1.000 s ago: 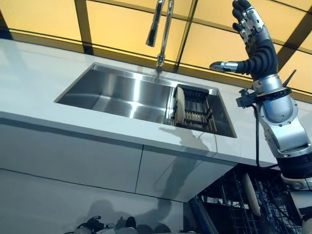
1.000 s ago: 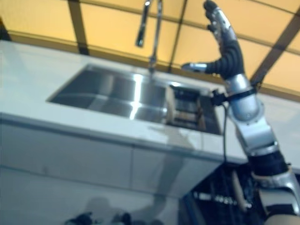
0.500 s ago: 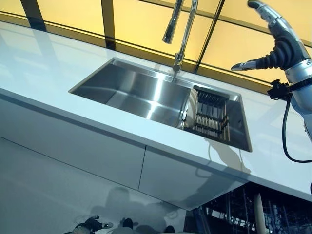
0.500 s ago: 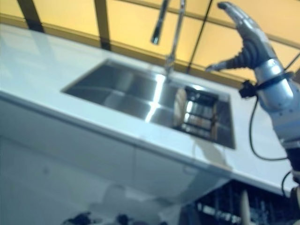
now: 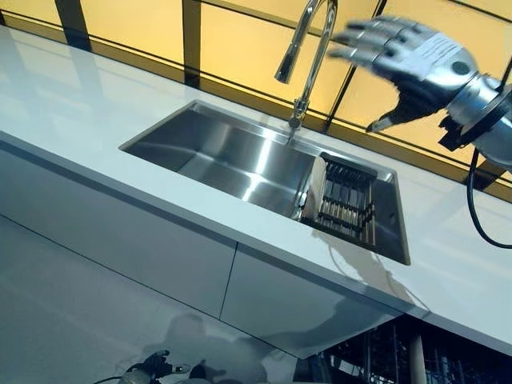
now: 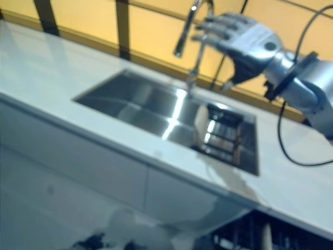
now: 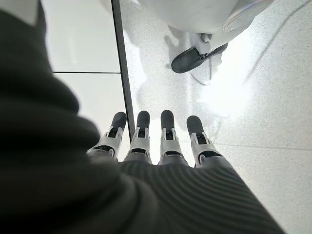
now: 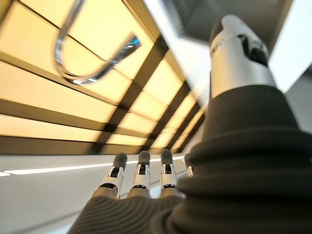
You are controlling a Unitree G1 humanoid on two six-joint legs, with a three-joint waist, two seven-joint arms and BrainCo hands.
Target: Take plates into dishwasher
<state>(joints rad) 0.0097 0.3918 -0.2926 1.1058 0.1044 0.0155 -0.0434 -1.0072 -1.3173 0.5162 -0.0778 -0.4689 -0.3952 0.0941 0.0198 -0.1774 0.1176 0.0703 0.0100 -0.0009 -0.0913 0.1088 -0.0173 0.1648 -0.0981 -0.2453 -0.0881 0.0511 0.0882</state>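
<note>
A pale plate [image 5: 314,186] stands on edge at the left end of a dark dish rack [image 5: 347,205] in the right part of a steel sink [image 5: 216,148]. My right hand [image 5: 416,60] is open with straight, spread fingers, palm down. It hangs in the air above the rack and beside the faucet [image 5: 308,48], apart from both. It holds nothing, as its own wrist view [image 8: 141,180] shows. My left hand [image 7: 151,141] is open and empty, and its fingers point down at the floor.
The sink is set in a long white counter [image 5: 72,96] with white cabinet fronts below. A dark wire dishwasher rack [image 5: 376,364] shows under the counter at the lower right. Yellow panels with dark bars run behind the counter.
My right hand has swung from upright at the far right to palm down over the rack, next to the faucet. The camera has also shifted.
</note>
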